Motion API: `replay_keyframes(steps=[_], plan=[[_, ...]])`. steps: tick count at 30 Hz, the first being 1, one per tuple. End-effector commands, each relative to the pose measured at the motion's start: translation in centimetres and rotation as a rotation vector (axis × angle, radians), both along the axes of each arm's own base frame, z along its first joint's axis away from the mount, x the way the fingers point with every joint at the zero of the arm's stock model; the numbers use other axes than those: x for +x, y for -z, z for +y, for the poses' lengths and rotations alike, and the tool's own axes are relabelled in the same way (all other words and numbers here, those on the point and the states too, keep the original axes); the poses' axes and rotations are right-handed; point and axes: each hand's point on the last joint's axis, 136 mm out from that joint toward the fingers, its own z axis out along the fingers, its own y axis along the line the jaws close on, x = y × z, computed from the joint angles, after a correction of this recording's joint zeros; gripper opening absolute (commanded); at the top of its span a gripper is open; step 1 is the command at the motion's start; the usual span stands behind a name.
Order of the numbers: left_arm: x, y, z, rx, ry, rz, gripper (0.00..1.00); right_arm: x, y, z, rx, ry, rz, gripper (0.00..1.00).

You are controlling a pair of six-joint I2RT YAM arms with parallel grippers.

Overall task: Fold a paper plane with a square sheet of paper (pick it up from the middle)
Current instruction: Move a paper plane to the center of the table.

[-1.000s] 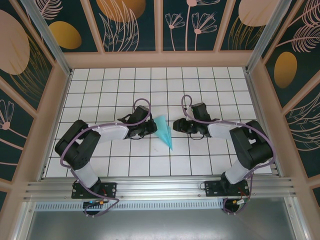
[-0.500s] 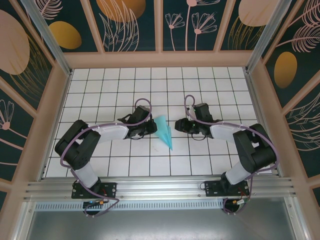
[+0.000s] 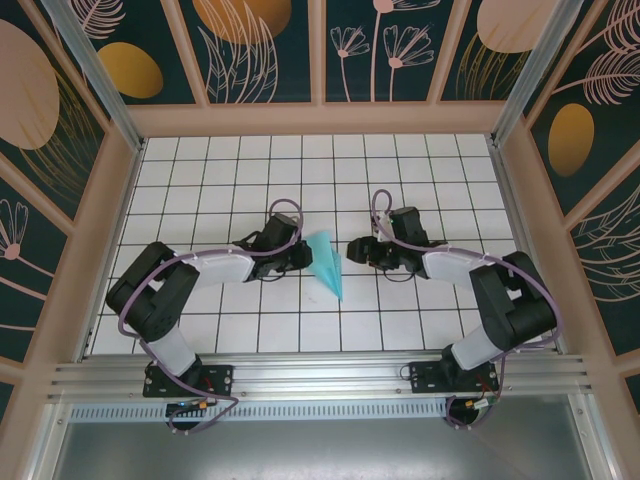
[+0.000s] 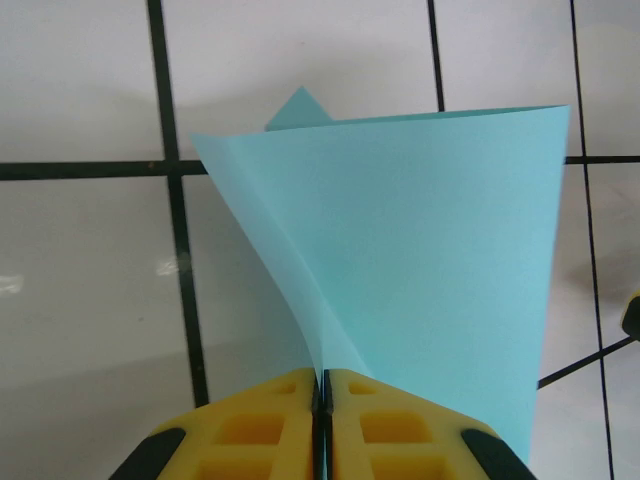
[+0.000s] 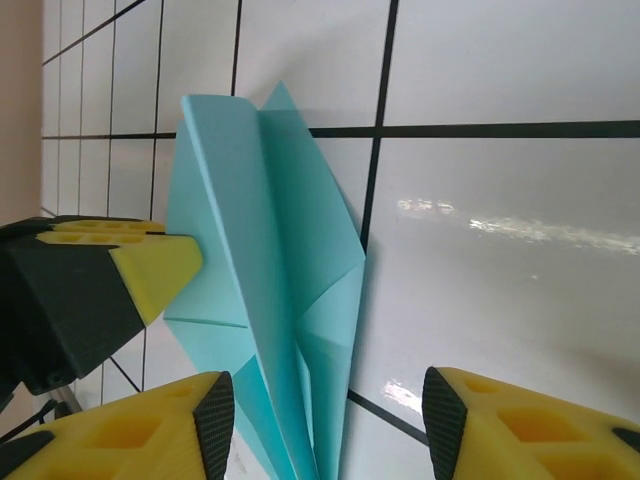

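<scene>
- Top view: the narrow, pointed turquoise-blue paper plane (image 3: 326,262) sat mid-way on the white tiled table (image 3: 200,170), between the left gripper (image 3: 303,256) and the right gripper (image 3: 353,250).
- Left wrist: the left gripper (image 4: 322,385) was clenched on the paper plane (image 4: 420,250).
- Right wrist: the right gripper (image 5: 328,410) was released, with its jaws apart and the paper plane (image 5: 270,250) untouched.

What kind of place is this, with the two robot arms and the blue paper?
Probably a purpose-built robot test cell: a white grid-tiled table, botanical-print wall panels boxing it in, and an aluminium rail along its near edge.
</scene>
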Motion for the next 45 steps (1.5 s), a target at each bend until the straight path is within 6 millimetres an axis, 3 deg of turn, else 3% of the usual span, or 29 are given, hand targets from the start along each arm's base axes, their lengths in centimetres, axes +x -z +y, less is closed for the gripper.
replay_keyframes(steps=[1,14,19,28,38,45], plan=[[0.5,-1.0,0.3,-0.027,0.012,-0.047,0.12,0.6,-1.0,1.4,0.060,-0.058,-0.013,0.55],[0.8,-0.8,0.7,-0.036,0.014,-0.038,0.13,-0.9,-0.8,5.8,0.087,-0.219,-0.026,0.56],[0.6,-0.7,0.9,-0.038,0.009,-0.032,0.13,-0.8,0.6,6.1,0.048,-0.211,-0.001,0.57],[0.5,-0.8,0.8,-0.045,0.008,-0.030,0.13,-2.1,0.9,7.8,0.051,-0.271,0.007,0.57],[0.5,-0.9,0.9,-0.051,0.007,-0.031,0.13,-3.2,2.1,8.0,-0.031,-0.269,0.016,0.57],[0.5,-1.1,0.8,-0.055,0.009,-0.032,0.14,-2.7,3.5,7.7,-0.160,-0.249,-0.007,0.47]])
